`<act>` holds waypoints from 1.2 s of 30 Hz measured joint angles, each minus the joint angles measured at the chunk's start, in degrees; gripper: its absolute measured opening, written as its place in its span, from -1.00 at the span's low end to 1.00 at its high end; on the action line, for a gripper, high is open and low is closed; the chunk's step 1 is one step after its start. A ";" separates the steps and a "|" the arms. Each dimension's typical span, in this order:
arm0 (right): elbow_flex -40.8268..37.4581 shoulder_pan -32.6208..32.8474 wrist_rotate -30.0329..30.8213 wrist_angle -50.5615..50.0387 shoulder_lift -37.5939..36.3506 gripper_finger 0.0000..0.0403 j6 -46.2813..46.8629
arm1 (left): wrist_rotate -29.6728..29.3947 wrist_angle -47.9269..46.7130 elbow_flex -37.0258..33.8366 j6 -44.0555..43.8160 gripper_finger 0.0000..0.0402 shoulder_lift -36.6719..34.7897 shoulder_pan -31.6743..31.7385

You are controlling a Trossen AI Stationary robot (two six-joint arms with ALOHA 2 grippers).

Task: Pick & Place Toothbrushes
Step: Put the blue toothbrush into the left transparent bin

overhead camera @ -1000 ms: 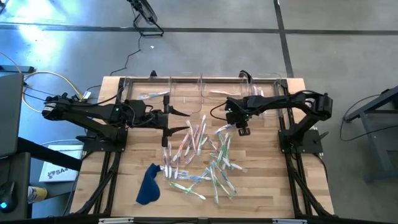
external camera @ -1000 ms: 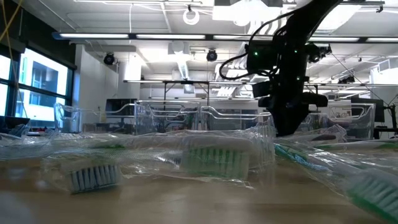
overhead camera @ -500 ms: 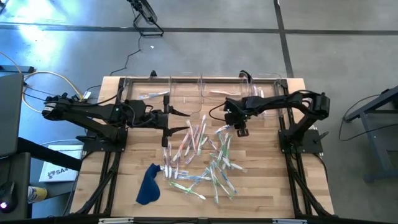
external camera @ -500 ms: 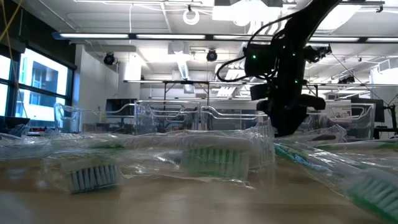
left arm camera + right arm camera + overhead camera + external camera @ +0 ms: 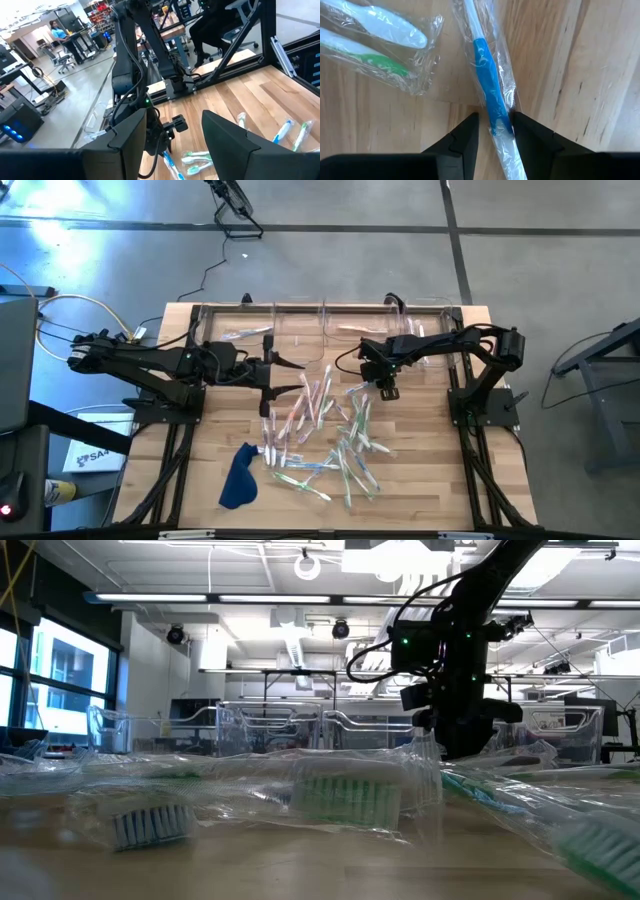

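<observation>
wrapper: glossy clear film on blue toothbrush (image 5: 490, 95), light, stiff, slippery
grip: mid-handle, frame centre
right hand (image 5: 495, 131): half-closed, around it
left hand (image 5: 172, 137): open, empty

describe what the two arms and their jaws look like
Both arms are black and jointed, on black frame bases. The left arm trails pale yellow cable by its shoulder; the right arm carries looped black cable and a small green light. Each gripper ends in two flat, dark, wedge-shaped jaws.

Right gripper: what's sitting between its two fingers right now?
In the right wrist view, a blue-handled toothbrush in its clear wrapper runs between the right gripper fingers, over bare wood.
</observation>
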 joint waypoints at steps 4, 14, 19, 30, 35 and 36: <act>-0.04 0.02 -0.07 0.00 0.07 -0.50 -0.27 | -0.01 -0.30 0.00 -0.09 -0.07 0.00 0.00; -0.11 0.04 -0.15 -0.02 0.15 -0.74 -0.11 | -0.02 -0.30 0.00 -0.08 -0.07 0.00 0.00; -0.13 0.04 -0.10 0.00 0.20 -0.72 -0.01 | -0.03 -0.30 0.00 -0.10 -0.07 0.00 0.00; -0.15 0.07 0.90 -0.18 0.09 -0.79 3.04 | -0.04 -0.30 0.00 -0.09 -0.07 0.00 0.00; -0.15 0.07 0.69 -0.26 0.09 -0.80 4.46 | -0.04 -0.30 -0.02 -0.08 -0.07 0.00 0.00; -0.16 0.04 0.55 -0.28 0.09 -0.80 4.47 | -0.04 -0.30 0.00 -0.09 -0.07 0.00 0.00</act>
